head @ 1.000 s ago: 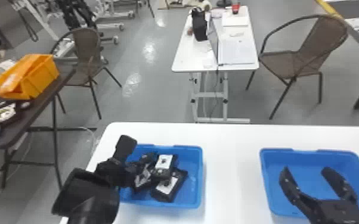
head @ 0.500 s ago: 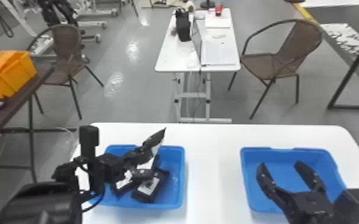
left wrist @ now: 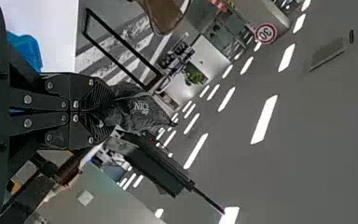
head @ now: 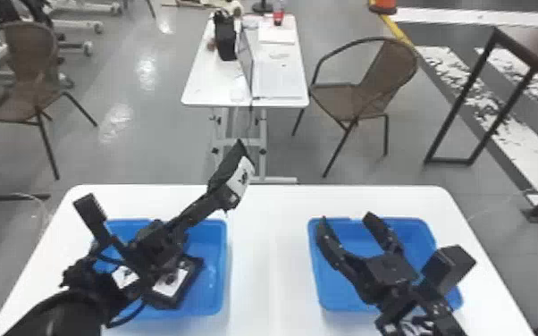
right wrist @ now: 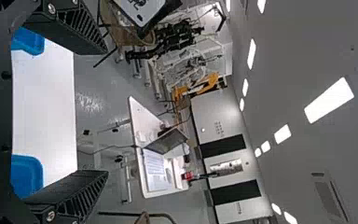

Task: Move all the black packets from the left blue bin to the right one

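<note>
In the head view, my left gripper (head: 219, 202) holds a raised black packet (head: 237, 176) against the desk's (head: 263, 232) far edge; other black packets (head: 173, 286) lie in the left blue bin (head: 222, 259), towards the left edge. My right gripper (head: 347, 219) is over the right blue bin (head: 315, 268). In the left wrist view, my fingers (left wrist: 77, 88) pinch the packet; in the right, mine are wide apart, empty.

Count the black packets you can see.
3: a black packet in the left pincer, a second packet and a third packet inside the left blue bin. More may be hidden there.

Left blue bin (head: 213, 272) partly behind left arm (head: 58, 312); labels (head: 172, 282) on packets (head: 193, 268) inside blurred.
</note>
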Tool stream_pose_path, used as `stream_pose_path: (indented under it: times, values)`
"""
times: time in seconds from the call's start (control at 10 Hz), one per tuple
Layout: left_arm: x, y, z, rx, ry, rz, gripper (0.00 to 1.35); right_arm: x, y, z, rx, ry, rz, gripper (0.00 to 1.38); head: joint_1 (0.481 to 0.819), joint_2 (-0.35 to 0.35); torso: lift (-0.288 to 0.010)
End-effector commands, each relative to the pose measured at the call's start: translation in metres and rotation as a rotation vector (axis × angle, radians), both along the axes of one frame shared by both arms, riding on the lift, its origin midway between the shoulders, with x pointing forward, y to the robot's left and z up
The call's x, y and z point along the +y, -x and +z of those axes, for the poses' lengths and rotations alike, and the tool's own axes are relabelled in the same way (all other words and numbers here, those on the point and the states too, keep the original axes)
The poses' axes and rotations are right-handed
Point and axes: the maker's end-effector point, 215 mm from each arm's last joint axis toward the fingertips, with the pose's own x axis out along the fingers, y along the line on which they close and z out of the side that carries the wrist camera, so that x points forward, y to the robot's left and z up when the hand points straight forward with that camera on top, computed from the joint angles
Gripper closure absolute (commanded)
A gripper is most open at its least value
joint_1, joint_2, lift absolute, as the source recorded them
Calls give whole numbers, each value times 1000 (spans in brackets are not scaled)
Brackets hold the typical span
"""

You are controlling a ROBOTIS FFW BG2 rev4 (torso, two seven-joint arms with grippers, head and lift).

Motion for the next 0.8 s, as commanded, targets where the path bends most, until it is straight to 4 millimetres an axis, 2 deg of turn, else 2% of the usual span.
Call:
stream_pose_path:
  times: [0.0, 0.2, 0.4, 0.6, 0.7]
  values:
    - [-16, 2, -2, 25, 32, -47, 1187, 5, -10, 11, -22, -28, 12, 102, 695, -59, 0]
    - [-46, 12, -15, 93, 125, -108, 1187, 15, -29, 27, -57, -99, 67, 99, 695, -71, 0]
    - [-71, 16, -22, 121, 149, -166, 1187, 46, -38, 45, -66, -202, 197, 99, 695, -86, 0]
    - [-87, 18, -18, 125, 181, -203, 1187, 74, -41, 53, -64, -311, 298, 104, 695, -80, 0]
    - [-90, 19, -16, 123, 192, -212, 1187, 77, -43, 52, -58, -315, 316, 104, 695, -73, 0]
